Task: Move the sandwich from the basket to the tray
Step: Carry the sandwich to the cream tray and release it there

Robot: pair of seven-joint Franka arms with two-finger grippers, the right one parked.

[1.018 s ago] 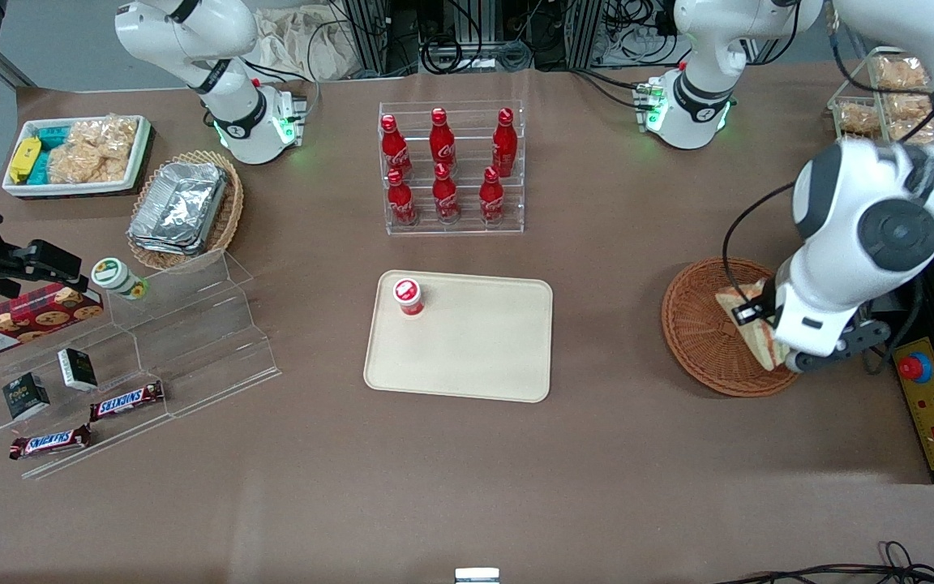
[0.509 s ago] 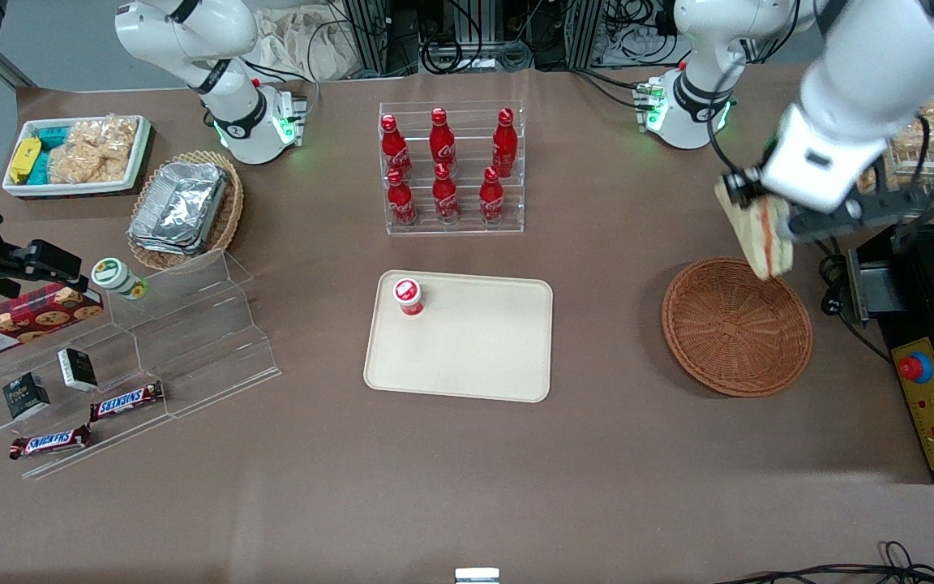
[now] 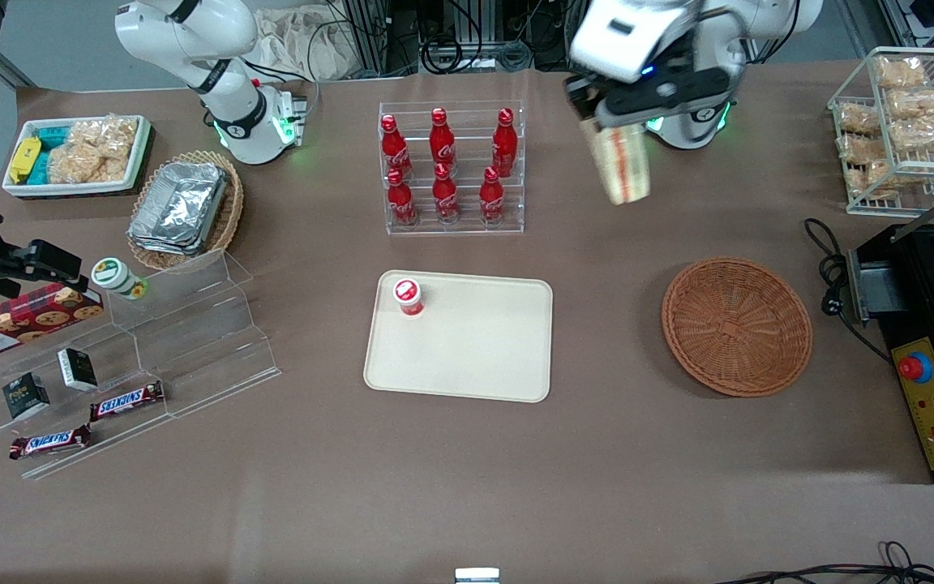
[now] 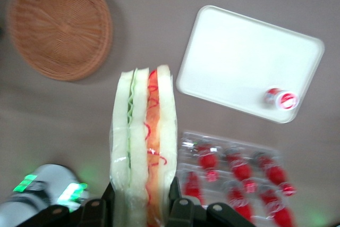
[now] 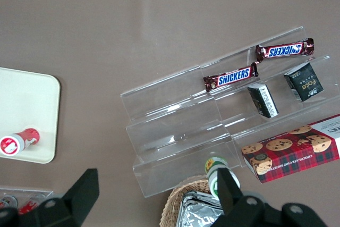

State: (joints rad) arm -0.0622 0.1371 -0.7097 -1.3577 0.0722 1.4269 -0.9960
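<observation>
1. The sandwich (image 3: pixel 619 166) hangs in the air above the table (image 3: pixel 637 454), farther from the camera than the tray (image 3: pixel 475 357), clamped in the hand (image 4: pixel 142 201).
2. The basket (image 3: pixel 736 326) lies bare, so the carry step is in hand.
3. Next: swing over the tray's bare part, clear of the red-capped bottle (image 3: pixel 408 296), then lower and release.

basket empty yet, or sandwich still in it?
Empty. The basket shows only bare weave; the sandwich hangs in the gripper, jaws shut on it, high above the table, farther from the camera than the tray.
</observation>
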